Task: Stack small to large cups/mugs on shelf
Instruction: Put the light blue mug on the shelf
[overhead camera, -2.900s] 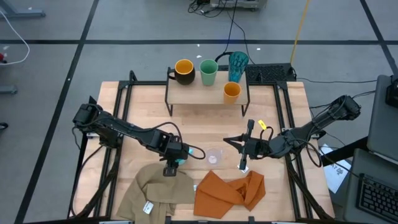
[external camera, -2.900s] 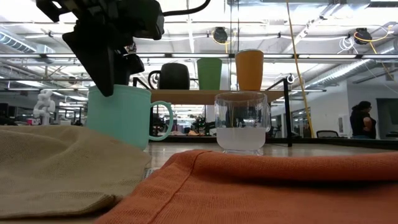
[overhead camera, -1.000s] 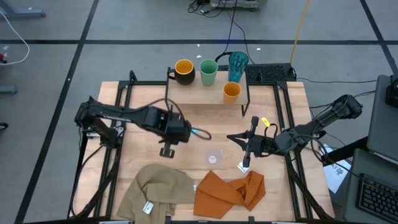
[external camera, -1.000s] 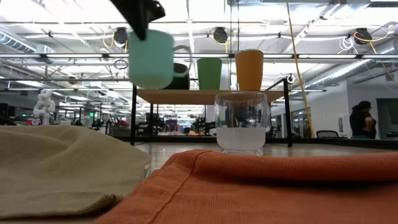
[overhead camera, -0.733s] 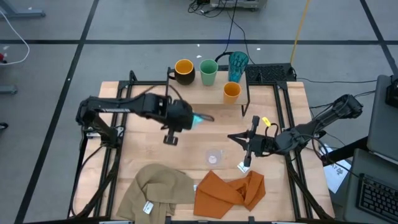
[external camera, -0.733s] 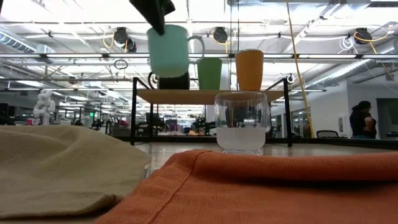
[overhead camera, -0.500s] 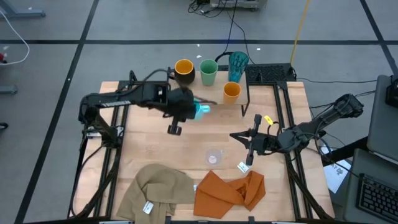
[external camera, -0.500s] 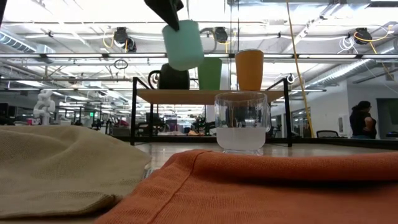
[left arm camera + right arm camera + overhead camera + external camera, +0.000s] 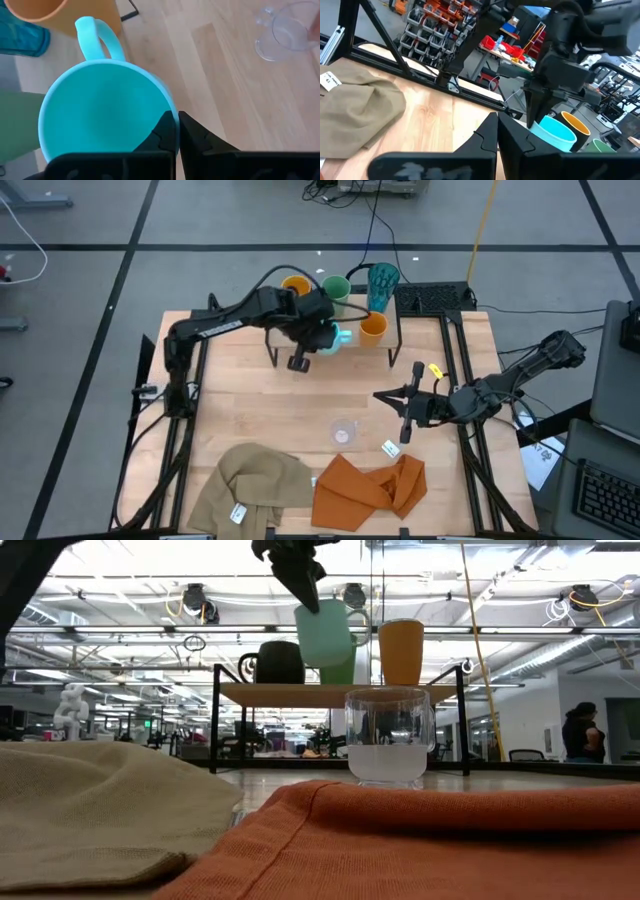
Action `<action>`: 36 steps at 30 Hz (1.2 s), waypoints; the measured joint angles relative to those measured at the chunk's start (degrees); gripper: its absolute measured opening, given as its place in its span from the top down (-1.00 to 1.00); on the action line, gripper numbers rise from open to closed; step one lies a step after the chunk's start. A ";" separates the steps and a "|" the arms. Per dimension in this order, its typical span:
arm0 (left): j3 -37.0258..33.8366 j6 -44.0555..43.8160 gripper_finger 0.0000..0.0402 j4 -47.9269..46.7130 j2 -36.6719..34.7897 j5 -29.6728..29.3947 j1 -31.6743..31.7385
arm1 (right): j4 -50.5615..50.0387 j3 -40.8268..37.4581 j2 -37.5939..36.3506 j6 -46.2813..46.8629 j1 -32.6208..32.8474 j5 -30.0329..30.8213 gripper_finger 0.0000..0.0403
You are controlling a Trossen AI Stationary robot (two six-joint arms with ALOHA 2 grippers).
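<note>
I hold the light blue mug (image 9: 328,337) pinched by its rim in my left gripper (image 9: 176,131) above the shelf (image 9: 290,332) – four cups stand there already (the right gripper (image 9: 405,404) waits shut) – and the small clear cup (image 9: 344,431) remains on the table.

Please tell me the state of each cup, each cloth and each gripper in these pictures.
light blue mug: lifted over the shelf, pinched at its rim by left gripper.
black mug, green cup, orange cup, teal tumbler: upright on shelf.
clear cup: upright on table.
tan cloth, orange cloth: crumpled.
right gripper: shut, empty.
</note>
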 joint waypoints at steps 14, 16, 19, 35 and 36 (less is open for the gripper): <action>3.91 4.83 0.99 -2.04 3.04 3.30 4.60 | -2.33 0.00 -1.35 0.47 0.00 0.02 1.00; 3.89 5.57 0.99 -1.64 3.04 3.40 5.02 | -2.39 0.00 -1.39 0.65 0.00 0.02 1.00; 3.88 6.74 0.99 -0.68 3.04 4.09 5.52 | -2.70 0.00 -1.39 0.69 0.00 0.02 1.00; 3.80 7.86 0.99 0.26 5.55 5.59 6.78 | -3.38 0.00 -1.37 1.39 0.00 0.02 1.00; 3.80 7.87 0.99 0.25 5.71 5.57 6.78 | -3.50 0.00 -1.37 1.41 0.00 0.02 1.00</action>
